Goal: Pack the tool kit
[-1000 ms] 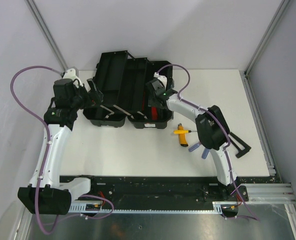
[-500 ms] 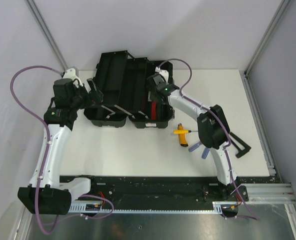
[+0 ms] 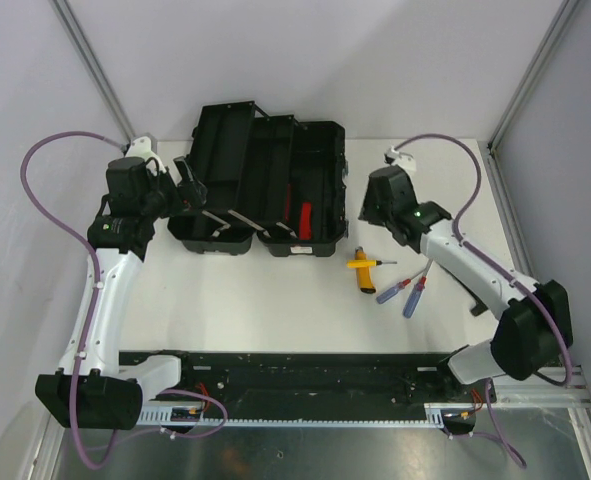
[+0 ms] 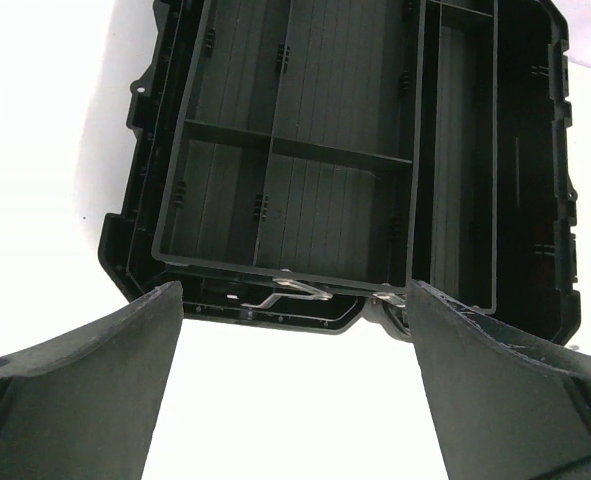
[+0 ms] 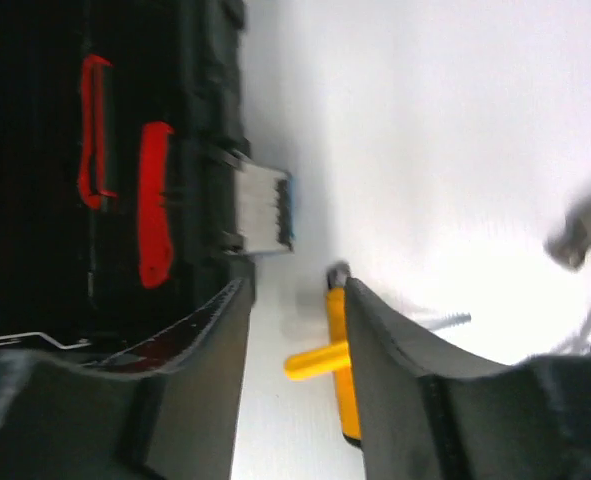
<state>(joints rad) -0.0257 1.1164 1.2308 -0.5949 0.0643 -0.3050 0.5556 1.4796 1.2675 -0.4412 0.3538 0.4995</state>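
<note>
With the toolbox (image 3: 325, 150) open at far centre and the left gripper (image 4: 293, 292) spread empty at its left, we'd centre the right gripper (image 5: 290, 288), jaws spread too, over the yellow-handled screwdriver (image 3: 362, 266) nearby.

Blk toolbox (image 3: 320, 160) open, screwdrivers (image 3: 411, 301) loose alongside

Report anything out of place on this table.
Three screwdrivers lie loose on the table, right of the open toolbox rather than in it: a yellow-handled screwdriver and two red-and-blue-handled ones, pointing different ways. No damage or spill shows.
</note>
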